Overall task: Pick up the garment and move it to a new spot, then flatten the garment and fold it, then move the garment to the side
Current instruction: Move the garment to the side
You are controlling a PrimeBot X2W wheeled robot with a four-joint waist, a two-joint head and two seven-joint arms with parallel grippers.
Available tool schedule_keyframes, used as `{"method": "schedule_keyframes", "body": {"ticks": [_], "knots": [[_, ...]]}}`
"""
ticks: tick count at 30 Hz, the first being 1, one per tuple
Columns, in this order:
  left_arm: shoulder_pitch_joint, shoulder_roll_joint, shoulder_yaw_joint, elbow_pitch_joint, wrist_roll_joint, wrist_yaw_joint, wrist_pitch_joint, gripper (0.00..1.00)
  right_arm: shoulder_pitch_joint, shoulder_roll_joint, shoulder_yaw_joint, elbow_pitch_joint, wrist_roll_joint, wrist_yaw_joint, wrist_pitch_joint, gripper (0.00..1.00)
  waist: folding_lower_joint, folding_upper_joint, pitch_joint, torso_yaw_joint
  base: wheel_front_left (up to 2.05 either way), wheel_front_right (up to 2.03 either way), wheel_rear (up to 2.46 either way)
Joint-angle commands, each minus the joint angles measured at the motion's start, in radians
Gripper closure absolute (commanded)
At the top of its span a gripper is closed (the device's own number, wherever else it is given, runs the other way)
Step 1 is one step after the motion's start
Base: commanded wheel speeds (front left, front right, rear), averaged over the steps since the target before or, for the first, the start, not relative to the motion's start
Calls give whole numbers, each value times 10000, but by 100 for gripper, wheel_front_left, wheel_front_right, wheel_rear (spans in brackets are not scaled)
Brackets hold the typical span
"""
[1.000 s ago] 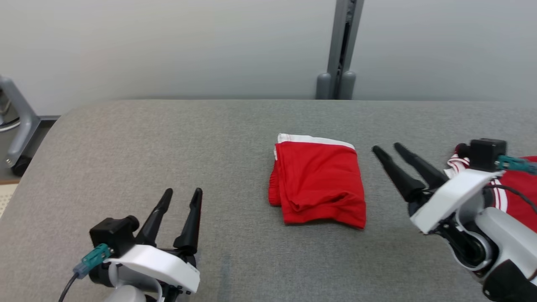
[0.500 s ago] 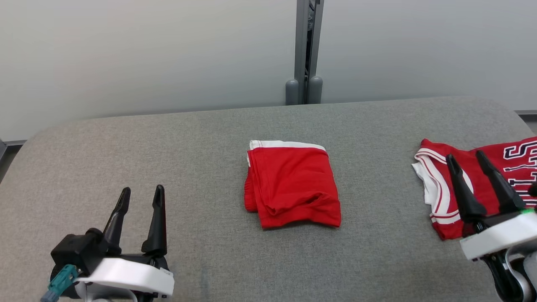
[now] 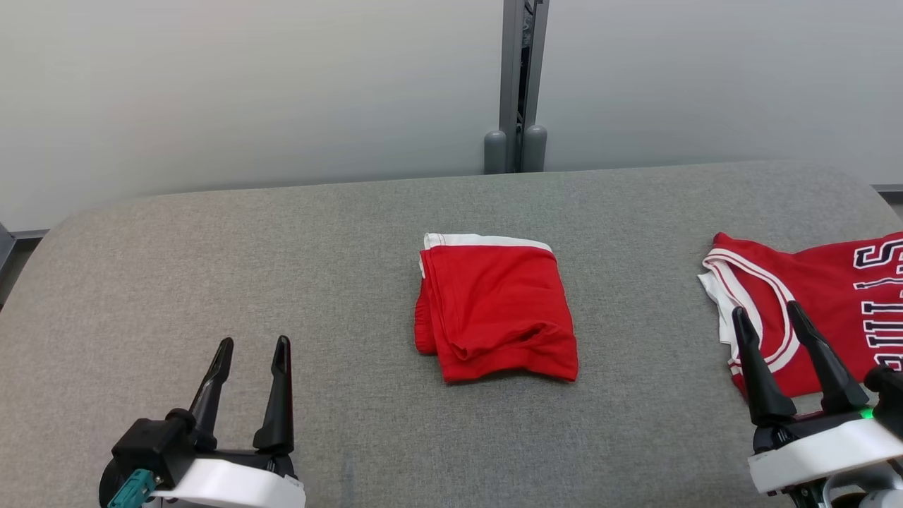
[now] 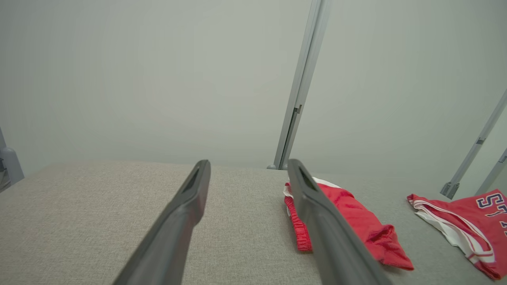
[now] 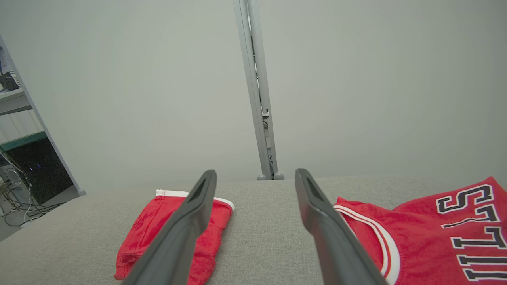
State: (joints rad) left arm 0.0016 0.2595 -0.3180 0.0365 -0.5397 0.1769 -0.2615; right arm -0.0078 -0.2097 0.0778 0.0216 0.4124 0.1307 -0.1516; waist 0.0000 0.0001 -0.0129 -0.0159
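Observation:
A red garment with a white band (image 3: pixel 497 307), folded into a small square, lies in the middle of the grey padded table (image 3: pixel 211 247). It also appears in the left wrist view (image 4: pixel 356 221) and the right wrist view (image 5: pixel 142 233). A red jersey with white trim and dark letters (image 3: pixel 832 303) lies spread at the table's right end. My left gripper (image 3: pixel 254 344) is open at the near left, well clear of both garments. My right gripper (image 3: pixel 766 309) is open at the near right, its fingertips above the jersey's near edge. Nothing sits between either pair of fingers (image 4: pixel 248 162) (image 5: pixel 255 171).
A grey post (image 3: pixel 518 85) stands against the pale wall behind the table. Past the table's left end, the right wrist view shows a shelf with dark gear and cables (image 5: pixel 20 170). Bare grey table surface lies left of the folded garment.
The head camera has swung, bringing the jersey into view. My right gripper has drawn back from beside the folded garment to the near right. My left gripper sits lower in the picture.

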Motion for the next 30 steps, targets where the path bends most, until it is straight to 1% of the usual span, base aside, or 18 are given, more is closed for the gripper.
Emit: {"method": "schedule_keyframes", "body": {"ticks": [1,9,12,17,20,24,30], "knots": [[17,-27,61,35,85,-43,-46,0,84,2,-44,-73,-83,1,54,0,0,-1,12,26,0,0,0],[-117,-295,178,262,366,-343,-46,0,176,108,-231,-272,-351,1,549,0,0,-1,77,215,0,0,0],[-157,-389,165,352,414,-457,-45,0,5,32,-167,-120,-390,1,677,0,0,-1,98,346,0,0,0],[-326,-507,119,437,557,-586,-45,0,-636,-74,-167,485,-342,1,870,0,0,-1,218,814,0,0,0],[-398,-567,89,421,585,-627,-45,0,-1355,-110,-120,1188,-147,1,1123,0,0,-1,404,1063,0,0,0],[-650,-704,-11,480,635,-773,-45,0,-2563,-146,102,2699,381,1,1774,0,0,-1,763,1538,0,0,0],[-1063,-978,-288,760,677,-1040,-47,0,-4280,-348,545,4958,1771,1,3422,0,0,-1,1359,2466,0,0,0]]}}
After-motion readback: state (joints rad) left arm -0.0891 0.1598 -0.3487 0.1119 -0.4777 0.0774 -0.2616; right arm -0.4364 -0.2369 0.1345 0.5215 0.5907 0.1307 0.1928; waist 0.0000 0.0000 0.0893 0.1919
